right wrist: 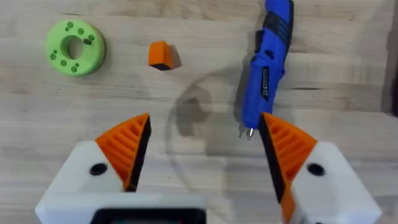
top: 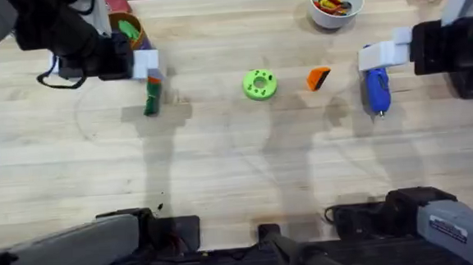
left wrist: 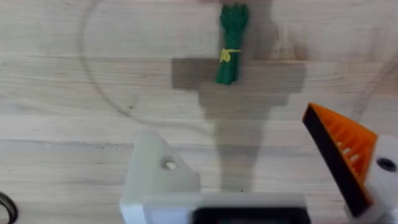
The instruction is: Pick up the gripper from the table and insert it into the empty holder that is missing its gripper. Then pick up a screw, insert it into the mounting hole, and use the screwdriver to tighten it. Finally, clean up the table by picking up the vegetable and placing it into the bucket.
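Orange pads (right wrist: 127, 146) of the right hand (right wrist: 202, 155) sit wide above the screwdriver (right wrist: 268, 59); a crooked grab could roll it. Left hand (left wrist: 249, 168): open, holding nothing.

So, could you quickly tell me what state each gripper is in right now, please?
Left gripper: open, holding nothing, above the green vegetable bundle.
Right gripper: open, holding nothing, beside the blue electric screwdriver.

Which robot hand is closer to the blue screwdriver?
The right gripper. It hovers right over the blue screwdriver; the left gripper is far across the table, above the green vegetable.
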